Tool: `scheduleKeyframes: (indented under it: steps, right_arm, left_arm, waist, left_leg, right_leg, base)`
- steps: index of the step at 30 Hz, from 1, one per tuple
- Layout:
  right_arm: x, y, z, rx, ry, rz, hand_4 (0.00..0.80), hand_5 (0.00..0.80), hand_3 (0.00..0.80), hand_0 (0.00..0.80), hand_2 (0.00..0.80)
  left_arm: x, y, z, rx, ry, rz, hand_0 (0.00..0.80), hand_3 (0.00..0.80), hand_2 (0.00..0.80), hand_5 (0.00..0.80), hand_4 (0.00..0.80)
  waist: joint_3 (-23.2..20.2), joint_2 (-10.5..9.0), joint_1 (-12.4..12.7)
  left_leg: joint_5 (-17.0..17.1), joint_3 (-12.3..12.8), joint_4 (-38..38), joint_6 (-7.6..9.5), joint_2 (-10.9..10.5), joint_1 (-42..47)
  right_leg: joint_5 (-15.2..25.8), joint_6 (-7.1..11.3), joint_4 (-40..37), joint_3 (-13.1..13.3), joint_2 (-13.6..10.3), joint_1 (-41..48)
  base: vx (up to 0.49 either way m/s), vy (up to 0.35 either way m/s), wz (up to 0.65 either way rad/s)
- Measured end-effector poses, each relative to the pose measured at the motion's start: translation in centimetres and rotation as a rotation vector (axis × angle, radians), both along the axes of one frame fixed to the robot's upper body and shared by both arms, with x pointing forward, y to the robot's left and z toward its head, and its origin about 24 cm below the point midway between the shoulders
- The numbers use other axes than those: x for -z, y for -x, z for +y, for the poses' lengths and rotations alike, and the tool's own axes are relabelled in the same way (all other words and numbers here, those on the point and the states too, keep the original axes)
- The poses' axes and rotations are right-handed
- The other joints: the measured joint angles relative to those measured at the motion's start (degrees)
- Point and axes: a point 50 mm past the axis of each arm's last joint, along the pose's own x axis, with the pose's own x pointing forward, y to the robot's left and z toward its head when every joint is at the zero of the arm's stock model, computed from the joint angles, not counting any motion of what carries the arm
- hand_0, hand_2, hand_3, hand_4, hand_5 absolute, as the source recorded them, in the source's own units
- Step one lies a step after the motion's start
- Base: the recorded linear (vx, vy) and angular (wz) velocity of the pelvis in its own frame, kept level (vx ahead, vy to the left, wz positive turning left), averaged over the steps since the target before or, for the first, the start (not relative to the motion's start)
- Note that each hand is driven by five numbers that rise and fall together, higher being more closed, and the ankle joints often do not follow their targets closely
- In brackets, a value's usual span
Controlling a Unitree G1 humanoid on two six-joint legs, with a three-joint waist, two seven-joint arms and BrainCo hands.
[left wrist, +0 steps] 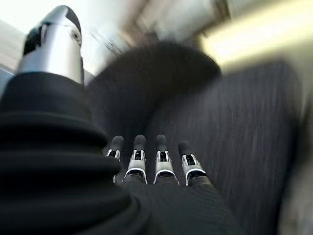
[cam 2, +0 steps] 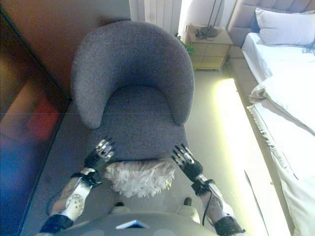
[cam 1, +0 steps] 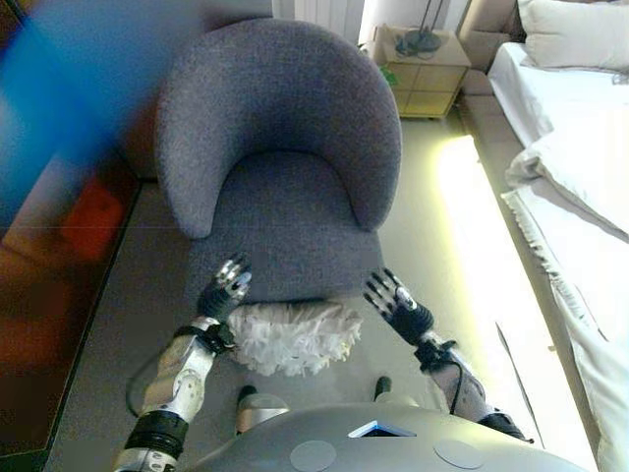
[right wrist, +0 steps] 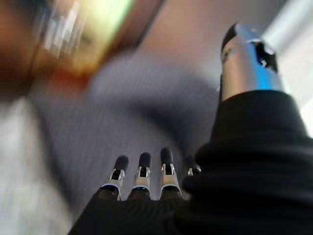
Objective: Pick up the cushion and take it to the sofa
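Fluffy white shaggy cushion (cam 1: 295, 334) lying crosswise just before the front edge of the grey upholstered tub armchair (cam 1: 280, 167), flanked by left hand (cam 1: 226, 288) and right hand (cam 1: 396, 303), both empty, fingers straight, roughly equally near.

Both eye views look steeply down from the head, sharing the grey armchair (cam 2: 132, 93) beyond each robot hand. Each wrist view looks closely along its fingers at that seat.
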Motion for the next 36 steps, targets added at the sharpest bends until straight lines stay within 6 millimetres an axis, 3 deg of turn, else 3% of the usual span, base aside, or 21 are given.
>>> scheduleKeyframes:
  steps: [2,3,7,10,13,15,16,20,22,29,36]
  right_arm:
    - [-0.1,-0.3,-0.9,0.01,0.096,-0.007,0.0,0.0,0.0,0.0,0.0]
    - [-0.4,-1.7,-1.3,-0.005,0.201,-0.029,0.0,0.0,0.0,0.0,0.0]
    - [-2.8,-6.7,-1.2,-0.039,0.344,-0.165,0.0,0.0,0.0,0.0,0.0]
    - [-6.4,-11.2,-0.5,-0.064,0.4,-0.316,0.0,0.0,0.0,0.0,0.0]
    - [-9.2,-14.0,0.2,-0.042,0.43,-0.416,0.0,0.0,0.0,0.0,0.0]
    - [-10.6,-15.1,0.6,-0.031,0.447,-0.455,0.0,0.0,0.0,0.0,0.0]
    - [-11.3,-15.8,0.8,-0.03,0.458,-0.477,0.0,0.0,0.0,0.0,0.0]
    - [-14.6,-18.9,1.8,-0.013,0.525,-0.559,0.0,0.0,0.0,0.0,0.0]
    - [-16.3,-19.8,2.3,0.004,0.549,-0.608,0.0,0.0,0.0,0.0,0.0]
    - [-20.4,-21.7,3.6,0.025,0.728,-0.727,0.0,0.0,0.0,0.0,0.0]
    - [-21.8,-22.6,2.8,0.071,1.019,-0.746,0.0,0.0,0.0,0.0,0.0]
  left_arm:
    - [0.2,0.0,0.7,-0.044,-0.078,0.02,0.0,0.0,0.0,0.0,0.0]
    - [0.5,-0.6,1.0,-0.056,-0.161,0.044,0.0,0.0,0.0,0.0,0.0]
    - [-0.6,-3.9,-0.4,-0.04,-0.23,-0.037,0.0,0.0,0.0,0.0,0.0]
    - [-3.4,-7.9,-1.7,-0.036,-0.252,-0.185,0.0,0.0,0.0,0.0,0.0]
    - [-6.4,-10.8,-2.4,-0.046,-0.251,-0.306,0.0,0.0,0.0,0.0,0.0]
    - [-8.3,-12.3,-2.8,-0.037,-0.251,-0.377,0.0,0.0,0.0,0.0,0.0]
    - [-9.4,-13.1,-3.1,-0.026,-0.253,-0.415,0.0,0.0,0.0,0.0,0.0]
    - [-11.5,-15.1,-5.1,0.015,-0.263,-0.479,0.0,0.0,0.0,0.0,0.0]
    - [-12.5,-15.8,-5.6,0.004,-0.261,-0.504,0.0,0.0,0.0,0.0,0.0]
    - [-15.3,-17.2,-6.3,-0.084,-0.29,-0.591,0.0,0.0,0.0,0.0,0.0]
    - [-16.0,-17.2,-6.0,-0.125,-0.385,-0.622,0.0,0.0,0.0,0.0,0.0]
  waist:
    - [0.8,0.0,0.1]
    - [2.3,-0.16,0.0]
    - [9.3,0.74,-0.1]
    - [16.2,1.3,-0.3]
    - [20.4,1.33,-0.5]
    - [21.9,1.19,-0.4]
    - [23.3,1.01,-0.5]
    - [25.7,1.07,-0.7]
    - [27.0,0.95,-2.0]
    - [28.2,0.63,-1.5]
    - [28.2,0.58,-1.5]
  left_leg:
    - [-0.2,-0.6,1.7,-0.25,0.3,-2.1]
    - [-0.5,-1.3,5.1,-0.61,0.9,-5.7]
    - [-1.7,-1.7,14.3,-0.54,2.0,-17.5]
    - [-4.4,-3.3,25.4,0.4,2.0,-29.7]
    - [-6.0,-4.6,32.1,1.33,1.9,-38.1]
    - [-6.1,-5.1,35.6,1.64,2.0,-43.7]
    - [-6.2,-6.0,37.4,1.45,1.1,-45.8]
    - [-6.1,-8.6,39.9,1.6,0.1,-53.3]
    - [-6.0,-9.2,41.0,1.68,-0.5,-56.1]
    - [-8.5,-10.4,48.1,0.93,-1.2,-63.9]
    - [-10.4,-12.2,53.7,0.51,-2.0,-69.2]
  right_leg:
    - [0.0,-0.32,0.1,-0.2,0.2,-1.0]
    - [0.6,-0.77,1.2,-0.3,0.8,-3.7]
    - [1.1,-2.0,7.6,0.1,1.3,-13.9]
    - [-0.2,-2.81,16.9,1.4,0.6,-25.9]
    - [-0.9,-2.41,21.7,1.7,-0.5,-33.4]
    - [-5.3,-3.25,32.6,2.1,-1.3,-40.6]
    - [-7.3,-3.31,35.8,2.5,-1.7,-43.3]
    - [-7.2,-3.78,37.1,2.7,-1.3,-50.4]
    - [-6.9,-3.57,38.2,3.0,-1.6,-52.6]
    - [-8.7,-3.47,46.1,4.9,-1.7,-61.1]
    - [-11.9,-3.66,53.0,5.7,-2.4,-66.6]
  base:
    - [-0.142,-0.083,0.1]
    - [-0.273,-0.036,0.09]
    - [-0.354,0.015,-0.05]
    - [-0.251,0.017,-0.14]
    - [-0.267,0.006,-0.08]
    - [-0.183,-0.003,0.1]
    - [-0.182,-0.011,0.18]
    - [-0.167,-0.02,-0.06]
    - [-0.08,-0.021,0.14]
    - [-0.002,-0.03,0.01]
    - [0.009,-0.026,0.06]
